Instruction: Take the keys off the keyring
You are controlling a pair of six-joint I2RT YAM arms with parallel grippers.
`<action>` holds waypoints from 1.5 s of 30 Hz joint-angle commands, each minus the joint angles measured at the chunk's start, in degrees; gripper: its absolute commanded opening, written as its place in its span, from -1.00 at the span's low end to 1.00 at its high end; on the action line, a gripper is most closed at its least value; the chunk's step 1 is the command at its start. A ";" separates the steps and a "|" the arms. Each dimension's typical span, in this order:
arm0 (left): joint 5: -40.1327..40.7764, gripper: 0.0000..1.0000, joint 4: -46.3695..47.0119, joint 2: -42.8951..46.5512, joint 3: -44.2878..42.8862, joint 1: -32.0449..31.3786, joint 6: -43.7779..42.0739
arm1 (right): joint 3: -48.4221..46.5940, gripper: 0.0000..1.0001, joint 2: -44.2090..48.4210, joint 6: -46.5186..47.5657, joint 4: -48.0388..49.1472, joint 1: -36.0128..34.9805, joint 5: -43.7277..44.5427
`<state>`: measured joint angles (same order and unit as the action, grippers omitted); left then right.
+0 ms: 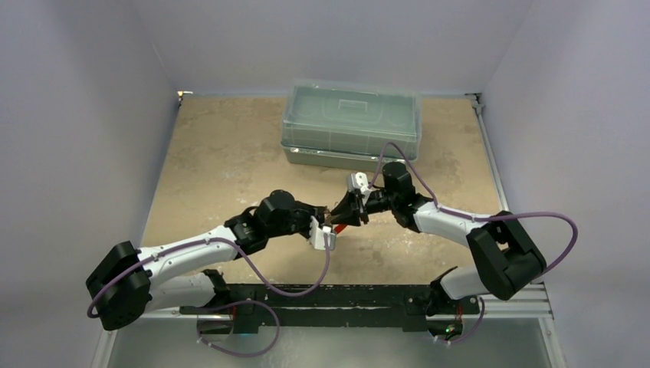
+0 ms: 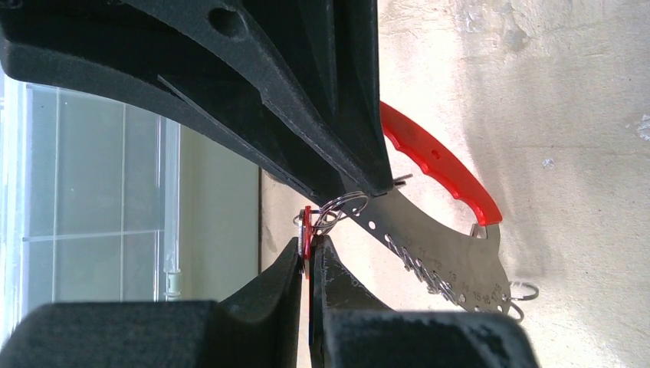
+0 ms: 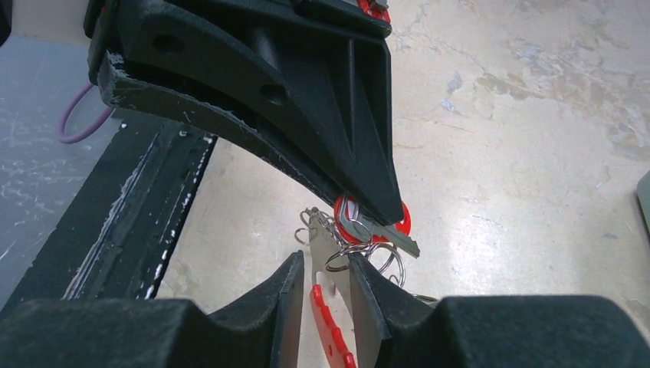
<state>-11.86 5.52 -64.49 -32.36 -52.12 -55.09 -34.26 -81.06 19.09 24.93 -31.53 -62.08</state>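
Both grippers meet above the middle of the table. My left gripper [image 1: 326,224] [image 2: 309,238] is shut on the red-headed key [image 2: 306,230] [image 3: 398,218], whose silvery blade sticks out sideways. That key hangs on thin metal rings [image 2: 341,207] [image 3: 368,253] joined to the keyring [image 2: 437,245] [image 3: 334,268], a pale crescent plate with a red outer edge. My right gripper [image 1: 345,213] [image 3: 326,255] is part open around one end of this plate, which is off the table. More small rings hang from the plate's far end. Other keys are not distinguishable.
A large clear plastic box [image 1: 351,123] [image 2: 77,169] stands at the back of the table, behind the grippers. The black base rail [image 1: 306,295] [image 3: 130,207] runs along the near edge. Grey walls close in both sides.
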 commanded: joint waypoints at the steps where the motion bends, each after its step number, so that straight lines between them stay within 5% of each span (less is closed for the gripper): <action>1: -1.16 -1.00 3.41 -0.08 -3.22 0.49 1.88 | 0.64 -0.37 -0.69 -0.19 2.32 0.00 0.46; 15: -1.44 -1.00 2.71 -0.24 -3.68 0.49 3.24 | 3.47 -0.52 -1.36 -3.13 10.88 0.02 1.82; 30: -1.44 -1.00 2.34 -0.54 -3.72 0.49 3.58 | 4.11 -0.39 -0.24 -8.02 14.84 -0.22 3.08; 42: -0.97 -1.00 2.15 -0.73 -4.81 2.16 5.71 | 3.47 -0.60 -1.71 -3.98 9.24 -0.34 1.81; 45: -1.82 -1.00 1.72 -0.28 -4.51 2.28 4.52 | 2.92 -0.91 -1.71 -3.78 8.24 -0.36 1.43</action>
<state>-11.86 4.93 -65.54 -34.17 -50.46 -50.98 -30.50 -82.54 13.82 35.07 -31.59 -59.51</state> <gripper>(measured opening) 0.028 0.143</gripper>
